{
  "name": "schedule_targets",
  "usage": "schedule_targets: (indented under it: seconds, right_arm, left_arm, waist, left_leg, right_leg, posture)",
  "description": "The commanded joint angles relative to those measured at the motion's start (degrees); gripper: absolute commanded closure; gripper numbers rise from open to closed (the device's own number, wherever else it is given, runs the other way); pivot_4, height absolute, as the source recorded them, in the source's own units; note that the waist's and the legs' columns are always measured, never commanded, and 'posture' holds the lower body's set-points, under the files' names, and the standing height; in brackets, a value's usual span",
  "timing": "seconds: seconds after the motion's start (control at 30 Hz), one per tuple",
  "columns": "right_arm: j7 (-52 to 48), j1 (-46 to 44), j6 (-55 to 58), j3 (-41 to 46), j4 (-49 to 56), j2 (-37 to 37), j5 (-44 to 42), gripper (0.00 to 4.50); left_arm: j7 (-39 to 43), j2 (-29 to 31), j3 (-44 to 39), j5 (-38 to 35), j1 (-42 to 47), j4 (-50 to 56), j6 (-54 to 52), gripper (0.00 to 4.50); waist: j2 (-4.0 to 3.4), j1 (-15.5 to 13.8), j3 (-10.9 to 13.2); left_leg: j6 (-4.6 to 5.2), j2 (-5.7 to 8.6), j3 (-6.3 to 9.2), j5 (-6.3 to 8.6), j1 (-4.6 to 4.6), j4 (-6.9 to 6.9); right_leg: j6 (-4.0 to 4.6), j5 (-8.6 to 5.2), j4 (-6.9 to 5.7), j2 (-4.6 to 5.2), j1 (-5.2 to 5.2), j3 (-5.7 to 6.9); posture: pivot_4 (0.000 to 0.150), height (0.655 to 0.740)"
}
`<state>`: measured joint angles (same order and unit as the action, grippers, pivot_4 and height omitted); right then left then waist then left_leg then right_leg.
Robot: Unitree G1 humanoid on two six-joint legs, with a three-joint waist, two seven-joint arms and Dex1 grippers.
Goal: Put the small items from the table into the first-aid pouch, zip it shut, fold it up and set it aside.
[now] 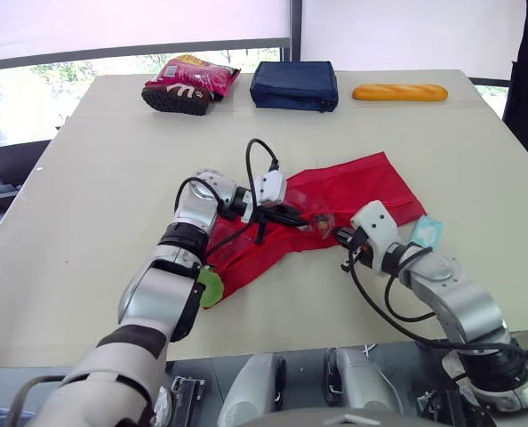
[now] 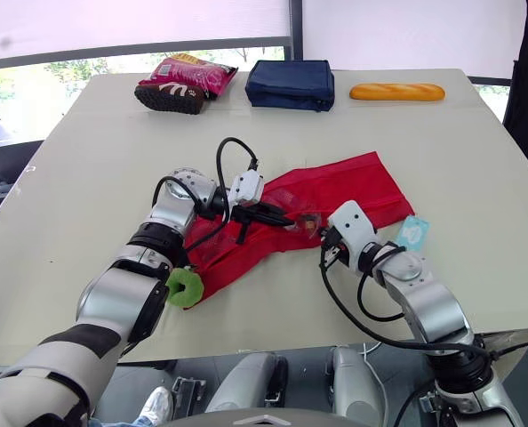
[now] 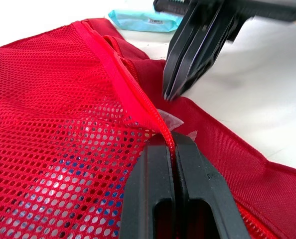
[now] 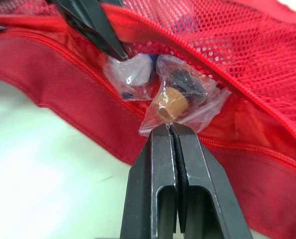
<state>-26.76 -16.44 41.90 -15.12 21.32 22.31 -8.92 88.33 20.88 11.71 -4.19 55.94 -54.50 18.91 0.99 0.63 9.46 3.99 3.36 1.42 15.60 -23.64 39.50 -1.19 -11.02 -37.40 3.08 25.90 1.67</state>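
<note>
Head cam: the red pouch (image 1: 371,191) lies mid-table (image 1: 86,178). The left gripper (image 1: 291,216) comes at it from 9 o'clock and the right gripper (image 1: 337,234) from 5 o'clock, and they nearly meet at its near edge. A clear packet (image 1: 320,222) sits right between them. A blue sachet (image 1: 427,232) lies loose on the table at the pouch's 3 o'clock. A green ring (image 2: 185,287) lies at its 8 o'clock, tucked against the left forearm. Left wrist cam: the fingers are pressed together on the pouch's zipper edge, holding the mesh flap up, with the right gripper's tips just past it. Right wrist cam: those fingers are shut and empty, just at the near edge of the packet's wrap, and the packet, with something brown and something black inside, sits right at the mouth, about half in as far as I can tell. My worry is that the tips have no grip on the thin crinkly plastic, so a push could slip or just crumple the wrap against the lip instead of sliding it in. If the left lets the flap sag, the mouth closes on it. The two tips are also really close, so they could bump. And that ring could get swept off by the forearm.
</note>
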Motion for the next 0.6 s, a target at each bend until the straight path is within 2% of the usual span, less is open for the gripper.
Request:
schedule_targets:
  seconds: [0.03, 0.33, 0.6]
  right_arm:
    - [1.0, -3.6, -4.5, -1.4, -4.1, -2.4, 2.1, 4.44]
    - [1.0, -10.5, -9.6, -5.1, -13.4, -10.8, 4.7, 4.44]
    - [2.0, -9.7, -10.4, -4.0, -13.9, -12.9, 6.3, 4.44]
  left_arm:
    - [3.5, 0.0, -1.1, -1.7, 1.1, 1.2, 1.9, 4.50]
    - [3.0, -0.9, -0.8, -1.8, 1.3, 1.0, 2.9, 4.50]
    - [2.0, -1.2, -1.0, -1.2, 1.3, -0.5, 4.1, 4.50]
  waist:
    - [0.01, 0.0, 0.0]
    - [0.00, 0.1, 0.0]
    - [0.00, 0.1, 0.0]
  left_leg:
    - [0.00, 0.00, 0.00, 0.00, 0.00, 0.00]
    - [0.00, 0.02, 0.02, 0.00, -0.01, 0.02]
    - [-0.01, 0.03, 0.05, 0.00, -0.02, 0.02]
  right_leg:
    - [0.00, 0.00, 0.00, -0.01, 0.00, 0.00]
    - [0.00, 0.00, 0.01, -0.04, 0.00, 0.01]
    - [0.00, 0.00, 0.00, -0.03, 0.01, 0.02]
  posture:
    - [0.150, 0.7395]
    - [0.150, 0.7395]
    - [0.150, 0.7395]
